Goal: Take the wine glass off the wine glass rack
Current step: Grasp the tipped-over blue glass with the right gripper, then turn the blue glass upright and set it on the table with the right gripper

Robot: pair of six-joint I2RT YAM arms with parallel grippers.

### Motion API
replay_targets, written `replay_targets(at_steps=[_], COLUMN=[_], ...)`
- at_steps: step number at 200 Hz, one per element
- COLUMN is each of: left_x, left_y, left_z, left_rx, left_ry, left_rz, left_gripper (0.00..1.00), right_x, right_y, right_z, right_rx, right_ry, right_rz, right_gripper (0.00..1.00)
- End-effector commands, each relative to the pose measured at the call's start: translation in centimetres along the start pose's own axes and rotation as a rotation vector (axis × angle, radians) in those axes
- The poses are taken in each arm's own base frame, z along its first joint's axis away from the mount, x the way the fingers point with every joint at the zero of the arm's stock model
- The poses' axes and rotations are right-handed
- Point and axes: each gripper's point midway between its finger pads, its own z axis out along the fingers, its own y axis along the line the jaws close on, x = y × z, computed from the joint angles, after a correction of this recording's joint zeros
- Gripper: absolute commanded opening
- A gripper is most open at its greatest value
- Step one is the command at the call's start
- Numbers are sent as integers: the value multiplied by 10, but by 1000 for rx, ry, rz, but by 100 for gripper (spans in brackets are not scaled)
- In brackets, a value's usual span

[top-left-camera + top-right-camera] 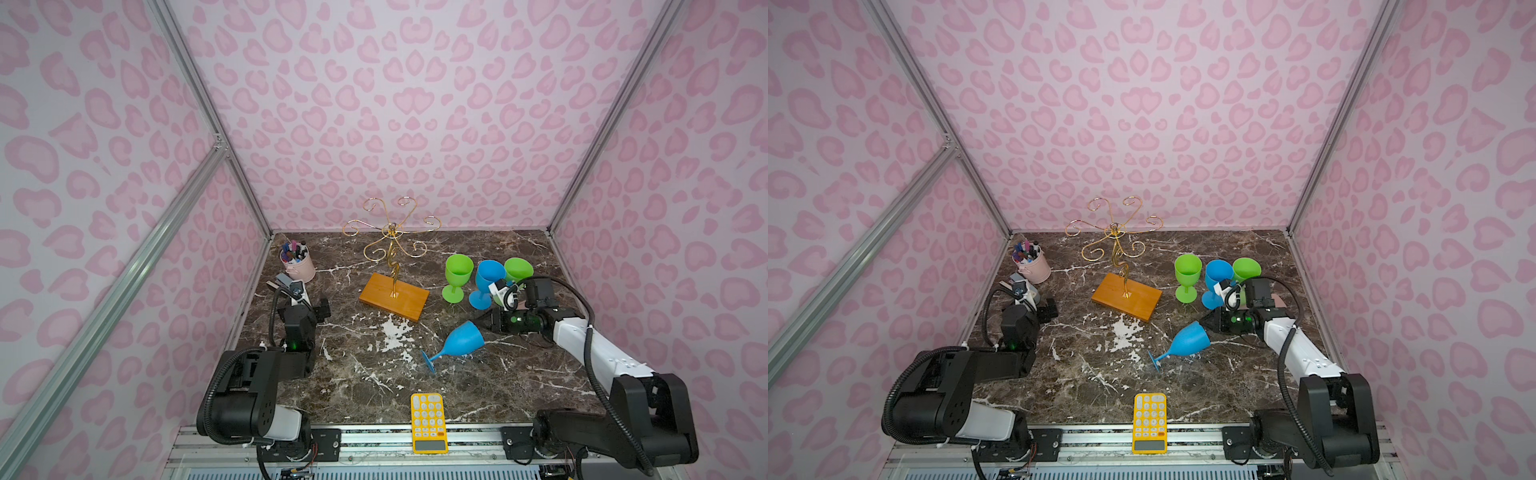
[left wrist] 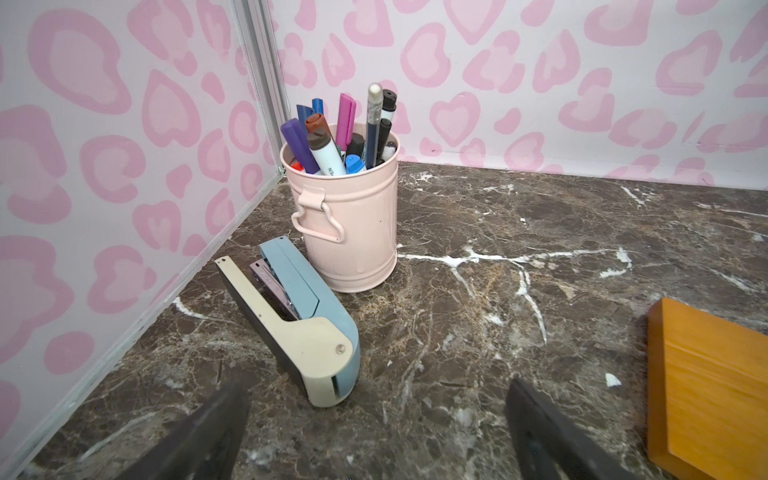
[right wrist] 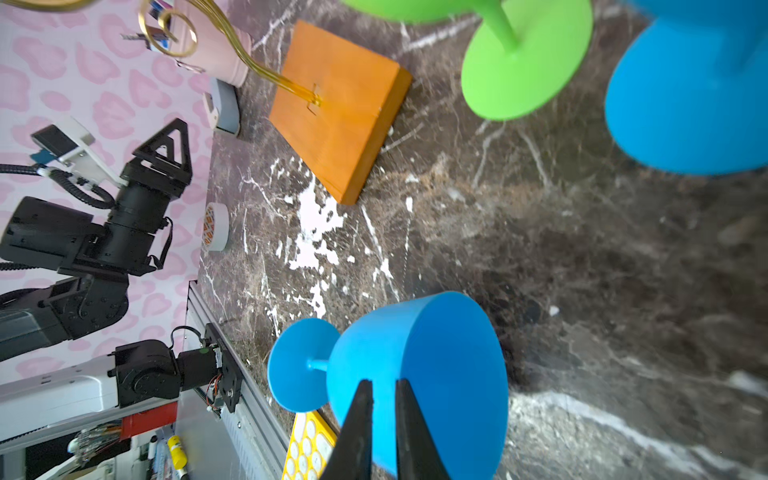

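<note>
- The left tool (image 1: 322, 309) hung low by the left wall with its jaws spread wide and nothing between them. It pointed at a stapler (image 2: 299, 324) and a pen pot (image 2: 349, 224), well apart from any glass.
- The rack (image 1: 394, 298) stood mid-bench, and every gold scroll was bare in both top views, so nothing hung on it.
- The glass (image 1: 463, 340), a blue one, was held tilted above the bench (image 1: 365, 386), to the right of the rack's base and well clear of it.
- Its long axis ran aslant: the foot pointed front-left with its edge off the bench, and the rim pointed back-right, straight at the right tool.
- The right tool (image 3: 382, 384) was clenched on the bowl's wall at the rim, seemingly with one finger inside and one outside. It reached in from the right, roughly in line with the glass's axis.
- Three upright glasses (image 1: 457, 270) (green, blue, green) stood just behind that tool's wrist.
- The right arm was plainly the nearer one. Since the tool held the rim end and the foot pointed away from it, standing the glass up would probably mean swinging the rim up over the foot. The upright glasses so close behind left little room for that swing.
</note>
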Motion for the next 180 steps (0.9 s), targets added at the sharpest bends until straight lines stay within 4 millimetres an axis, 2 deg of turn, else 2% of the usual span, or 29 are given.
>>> replay_targets(at_steps=[1, 12, 31, 52, 59, 79, 102, 180], left_x=[-9, -9, -9, -9, -9, -9, -9, -9], left_y=[0, 0, 0, 0, -1, -1, -1, 0], left_z=[2, 2, 2, 2, 2, 2, 2, 3], left_rx=[2, 2, 3, 2, 3, 3, 3, 5], left_ry=[-27, -28, -26, -26, -27, -26, -26, -24], left_rz=[-4, -4, -4, -5, -5, -6, -6, -6], left_gripper=[97, 97, 97, 97, 97, 97, 97, 97], right_x=[-4, -7, -8, 1, 4, 11, 10, 2], right_y=[9, 14, 22, 17, 11, -5, -18, -10], right_z=[-6, -10, -13, -10, -6, 7, 17, 41], right_rx=[13, 31, 99, 135, 135, 98, 104, -65], right_ry=[1, -8, 5, 50, 54, 73, 75, 85], right_rz=[-8, -28, -85, -75, -66, -39, -65, -72], right_gripper=[4, 0, 0, 26, 30, 29, 33, 39])
